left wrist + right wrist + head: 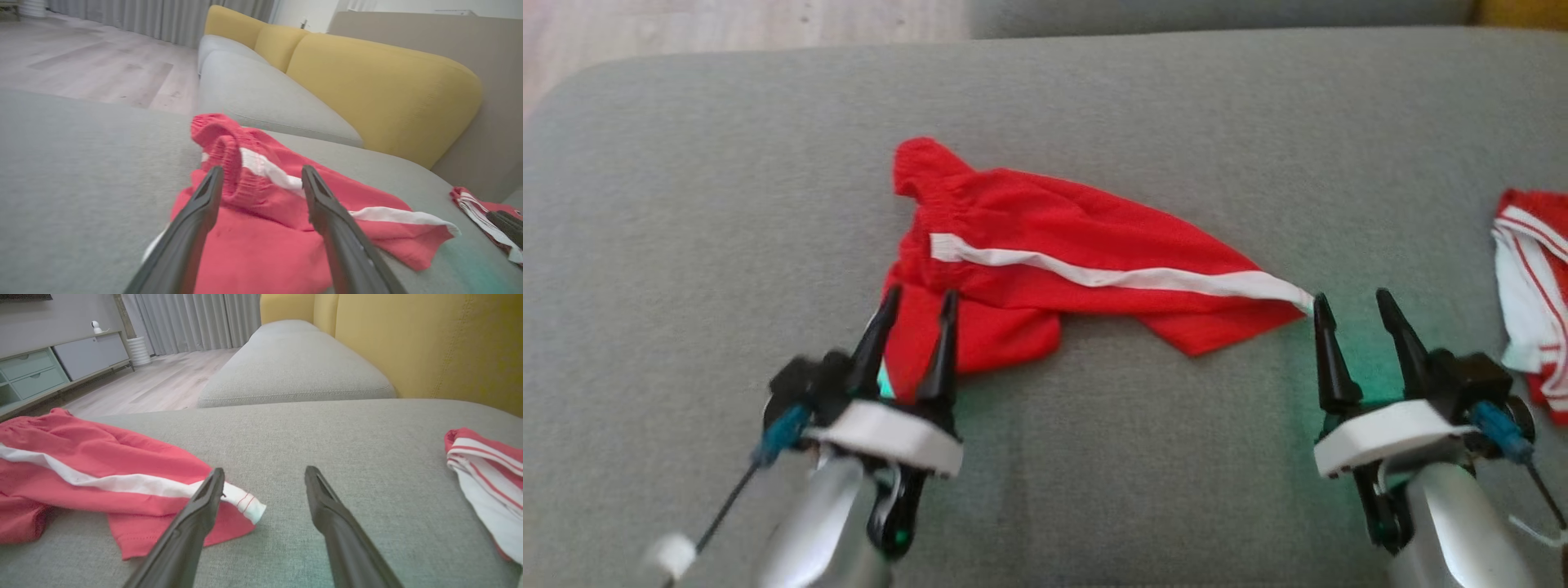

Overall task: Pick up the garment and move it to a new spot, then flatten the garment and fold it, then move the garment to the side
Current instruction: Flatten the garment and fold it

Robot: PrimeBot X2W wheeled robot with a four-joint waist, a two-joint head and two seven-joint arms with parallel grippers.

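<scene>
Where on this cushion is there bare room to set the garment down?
Bare: cushion left of the red shorts, and the gap between them and the red-and-white garment. Crowded: the near middle, at the left gripper.

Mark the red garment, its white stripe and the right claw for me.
red garment [1029, 204], head view, on its upper red panel.
white stripe [1094, 273], head view, mid-length of the stripe.
right claw [1352, 300], head view, midway between its open fingertips.

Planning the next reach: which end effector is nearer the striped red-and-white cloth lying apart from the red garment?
Right. The right end effector sits just left of the striped cloth, not touching; the left end effector is far across, over the red garment.
</scene>
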